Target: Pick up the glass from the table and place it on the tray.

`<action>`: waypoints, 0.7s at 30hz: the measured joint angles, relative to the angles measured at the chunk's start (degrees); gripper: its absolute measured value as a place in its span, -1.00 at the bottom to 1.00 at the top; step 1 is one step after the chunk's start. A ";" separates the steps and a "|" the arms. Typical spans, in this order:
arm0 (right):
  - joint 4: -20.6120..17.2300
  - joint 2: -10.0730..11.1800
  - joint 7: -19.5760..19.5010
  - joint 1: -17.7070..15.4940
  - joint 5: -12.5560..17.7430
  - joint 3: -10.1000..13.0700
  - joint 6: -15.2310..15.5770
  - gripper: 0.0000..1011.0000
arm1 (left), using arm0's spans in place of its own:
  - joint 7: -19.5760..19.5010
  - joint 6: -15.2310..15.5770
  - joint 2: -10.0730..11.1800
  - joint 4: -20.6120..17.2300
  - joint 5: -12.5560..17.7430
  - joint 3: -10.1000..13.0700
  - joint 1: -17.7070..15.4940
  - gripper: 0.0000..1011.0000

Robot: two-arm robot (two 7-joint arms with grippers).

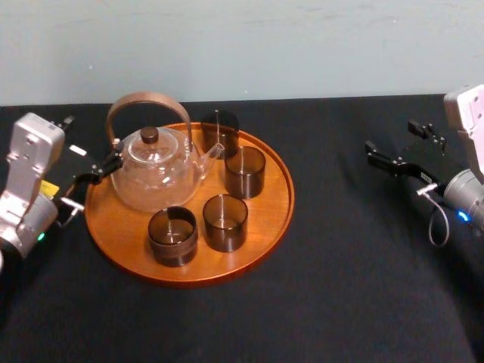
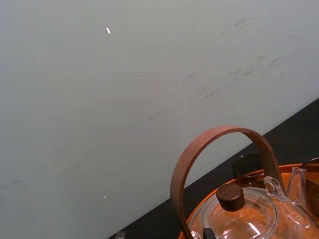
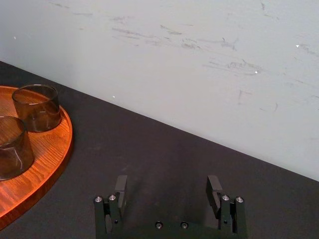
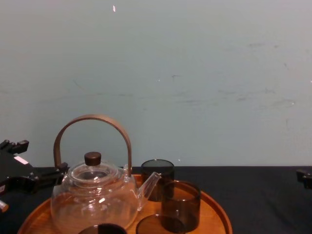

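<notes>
Four smoky glass tumblers (image 1: 224, 221): upright on round wooden tray (image 1: 280, 219) beside glass teapot (image 1: 155, 178) (delivery apparently done). Right tool (image 3: 167, 183): wide open, empty, above bench (image 1: 348, 265). Left tool (image 1: 94, 178): by teapot, wide open.

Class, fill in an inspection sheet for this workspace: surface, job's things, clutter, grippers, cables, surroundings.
Surface: matte black table.
Job's things: four dark glasses, all standing on the round wooden tray.
Clutter: glass teapot on the tray, handle upright.
Grippers: left gripper open at the tray's left rim, beside the teapot; right gripper open over the table, right of the tray, holding nothing.
Cables: grey loop at the right wrist.
Surroundings: pale scuffed wall behind.
</notes>
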 joint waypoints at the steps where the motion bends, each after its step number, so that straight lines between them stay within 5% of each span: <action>1: 0.01 -0.02 0.00 -0.02 -0.03 0.04 -0.06 0.98 | 0.00 0.00 0.00 0.00 0.00 0.00 0.00 1.00; 21: 0.00 0.05 0.02 0.02 -0.14 -0.12 -0.05 0.98 | 0.00 0.00 0.00 0.00 0.00 0.00 0.00 1.00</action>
